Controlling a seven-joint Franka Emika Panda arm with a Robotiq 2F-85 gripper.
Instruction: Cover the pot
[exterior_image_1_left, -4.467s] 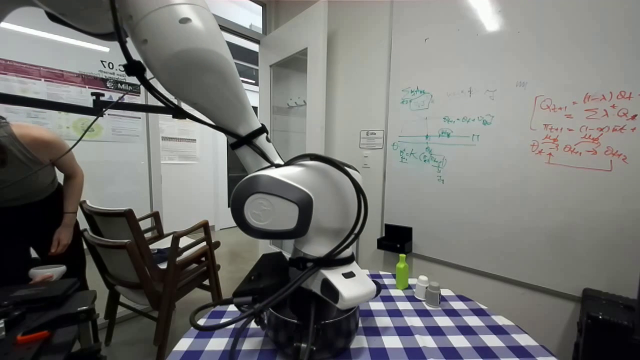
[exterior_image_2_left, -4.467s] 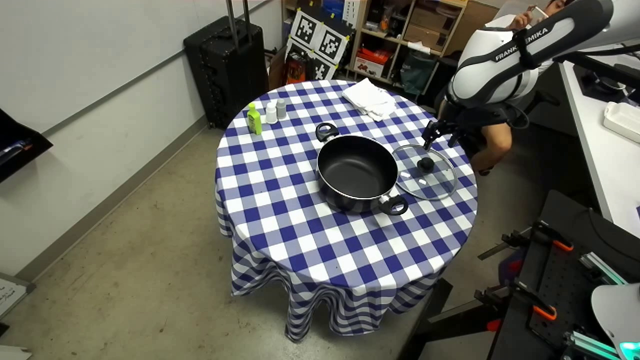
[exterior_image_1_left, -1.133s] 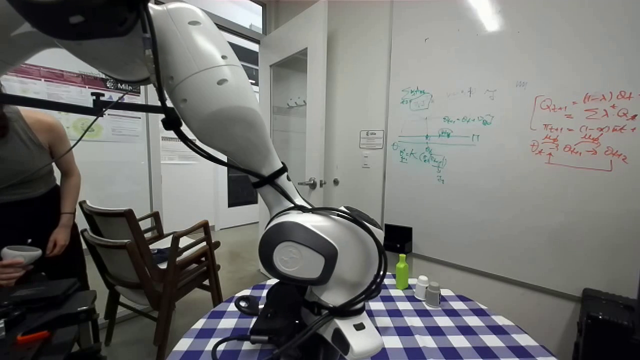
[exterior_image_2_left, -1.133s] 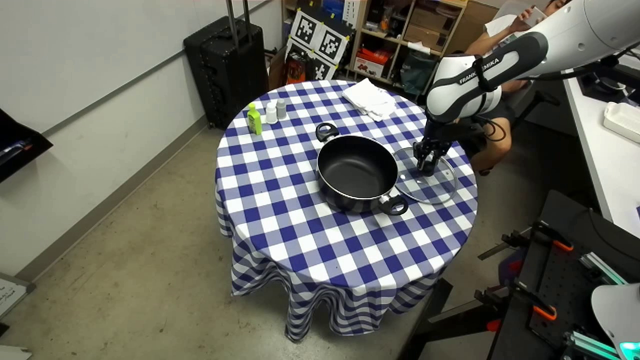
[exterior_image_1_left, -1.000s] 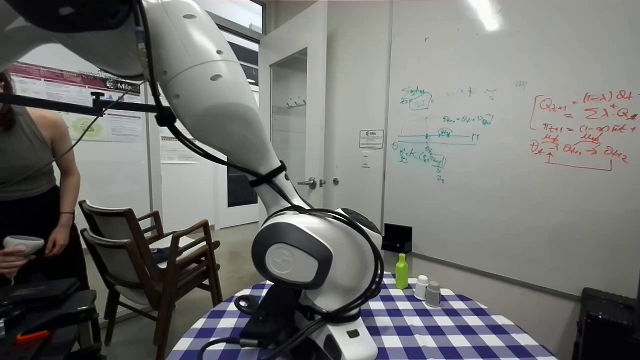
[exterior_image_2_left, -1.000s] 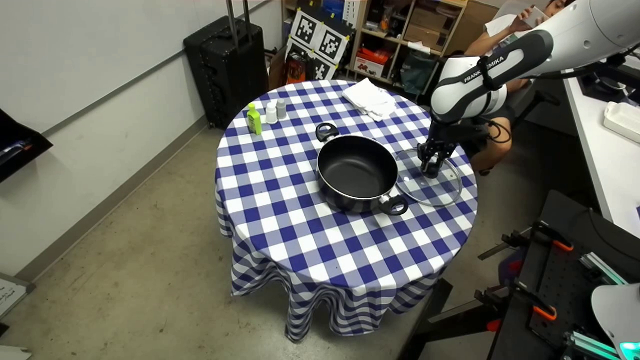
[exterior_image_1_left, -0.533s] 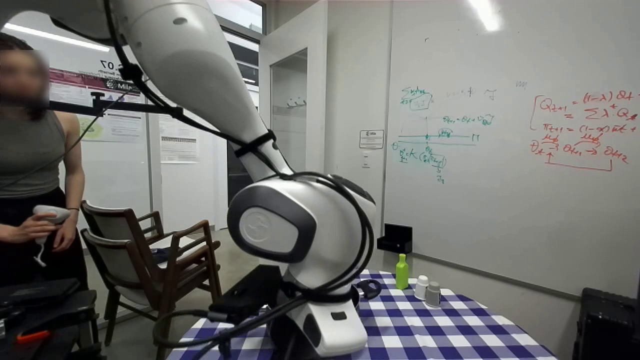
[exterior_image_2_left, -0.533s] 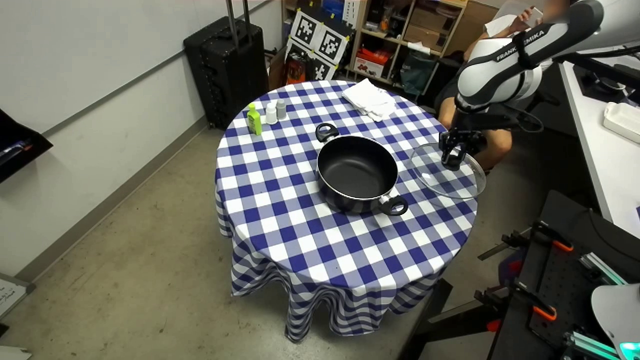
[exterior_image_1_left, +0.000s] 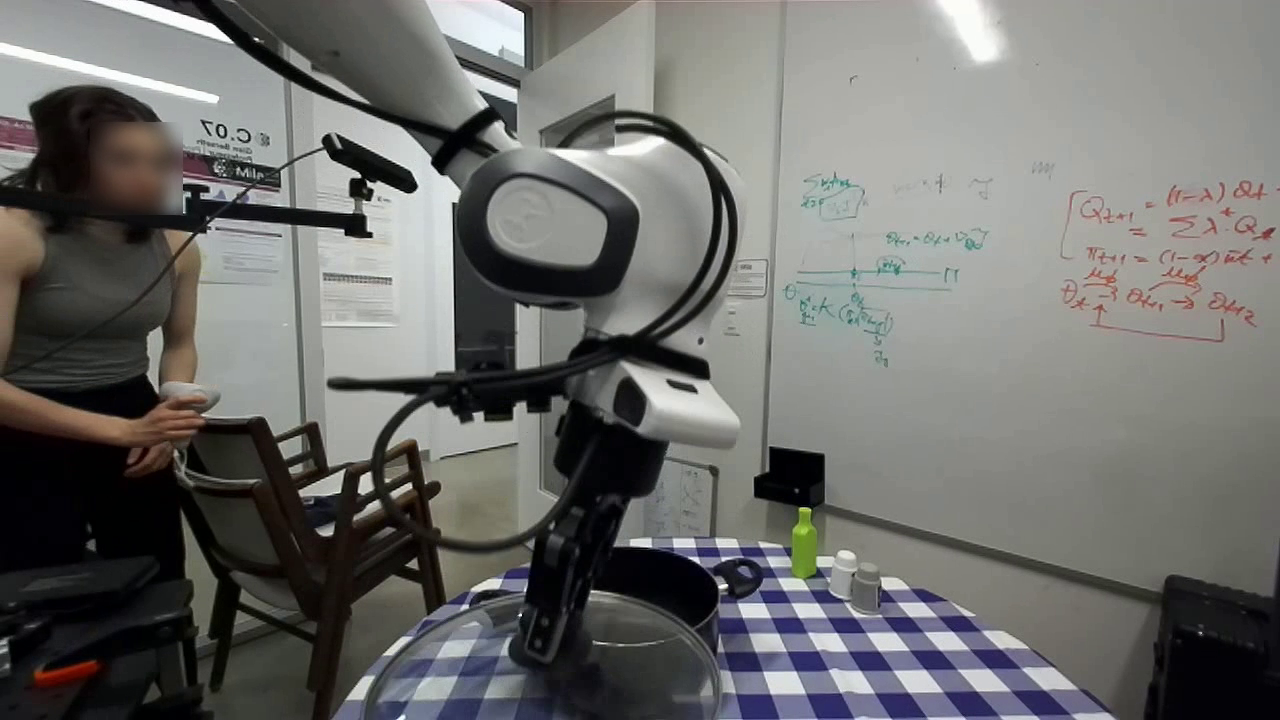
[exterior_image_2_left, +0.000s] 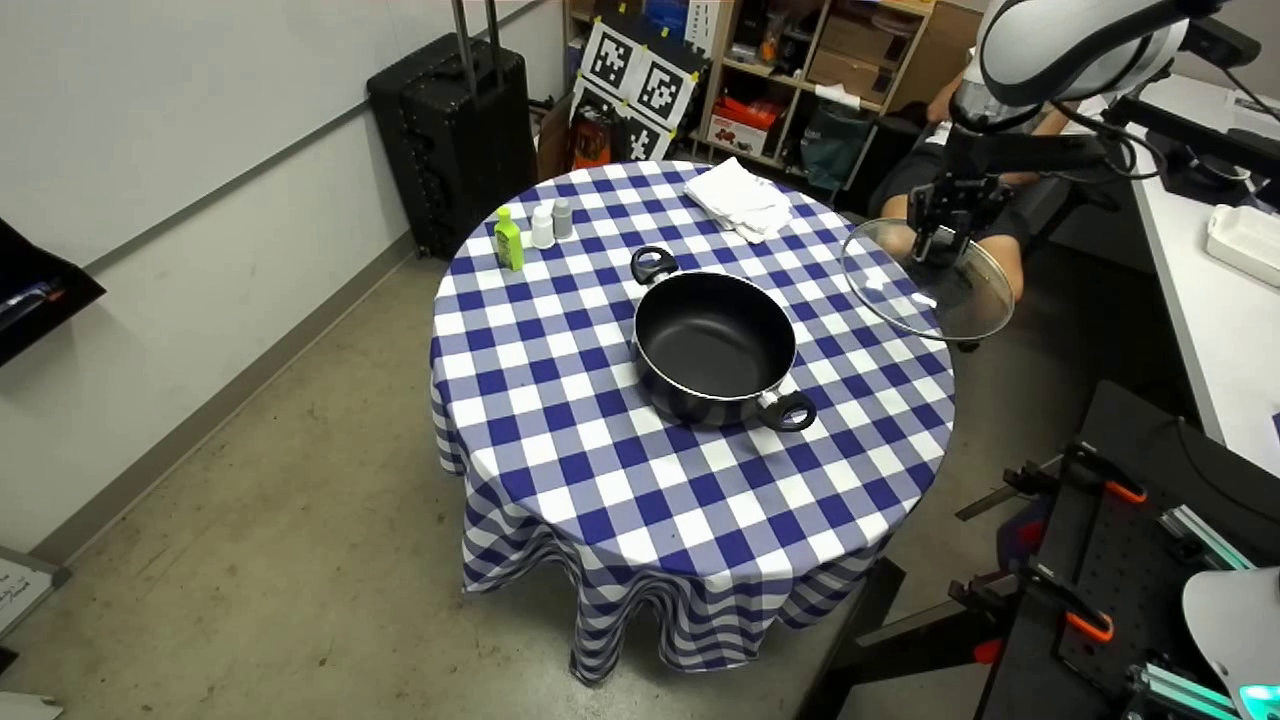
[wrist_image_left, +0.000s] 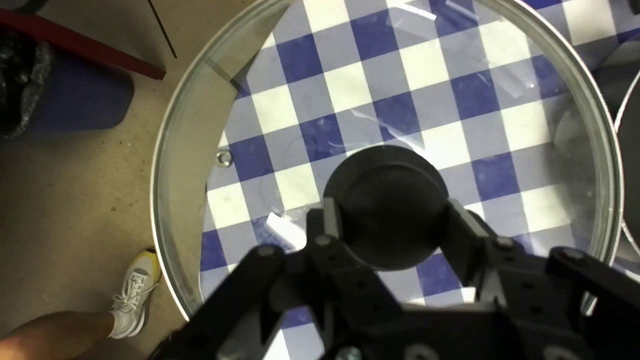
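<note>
The black pot (exterior_image_2_left: 712, 340) stands upright on the checked table, its inside showing from above. In an exterior view the pot (exterior_image_1_left: 675, 590) is partly behind the gripper and lid; the wrist view catches only a sliver of the pot (wrist_image_left: 632, 115) at the right edge. My gripper (wrist_image_left: 394, 214) is shut on the round black knob (wrist_image_left: 390, 200) of the glass lid (wrist_image_left: 450, 60), one finger on each side. Raised off the table, the lid (exterior_image_2_left: 890, 300) hangs slightly tilted beside the pot, reaching past the table's edge. The gripper (exterior_image_2_left: 940, 245) points down above it.
A green bottle (exterior_image_2_left: 509, 242), a white shaker (exterior_image_2_left: 543, 228) and a grey shaker (exterior_image_2_left: 562, 218) stand at the table's far side. A folded white cloth (exterior_image_2_left: 740, 198) lies near the edge. A person's leg (wrist_image_left: 65, 330) is close to the lid.
Some seconds ago the gripper was apart above the lid lying on the table. It has since taken the knob, and over the last second the lid has risen and moved away from the pot.
</note>
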